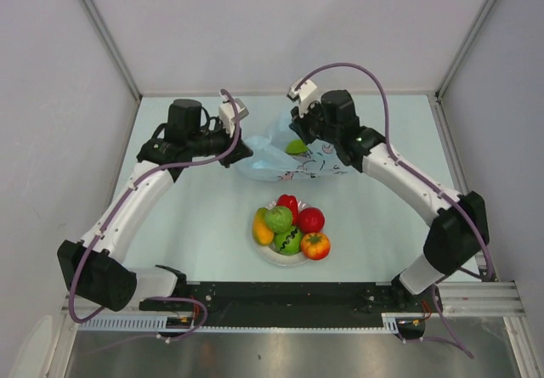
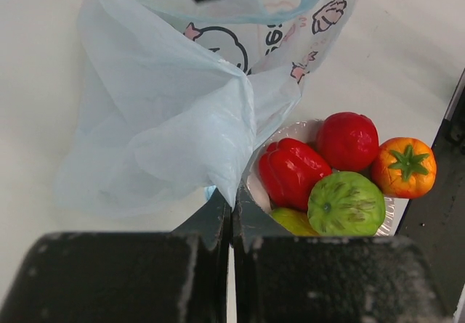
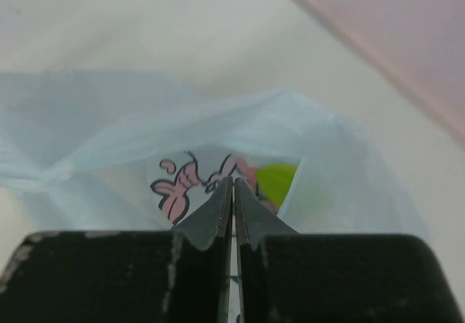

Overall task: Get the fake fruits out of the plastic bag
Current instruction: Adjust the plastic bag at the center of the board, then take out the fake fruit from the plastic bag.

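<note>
Toward the far centre of the table (image 1: 187,242): noted plastic bag (image 1: 285,164) pinched at its left end.
Found left gripper (image 2: 232,201) with fingers pressed together on a fold at the bag's left end. Found right gripper (image 3: 232,186) likewise shut but empty, above the bag's mouth. Observed one green fruit (image 1: 296,147) inside the open mouth (pink-and-dark print beside it). Recorded other fruits (image 1: 310,220) heaped on a white plate (image 1: 270,256) just near of the bag.
</note>
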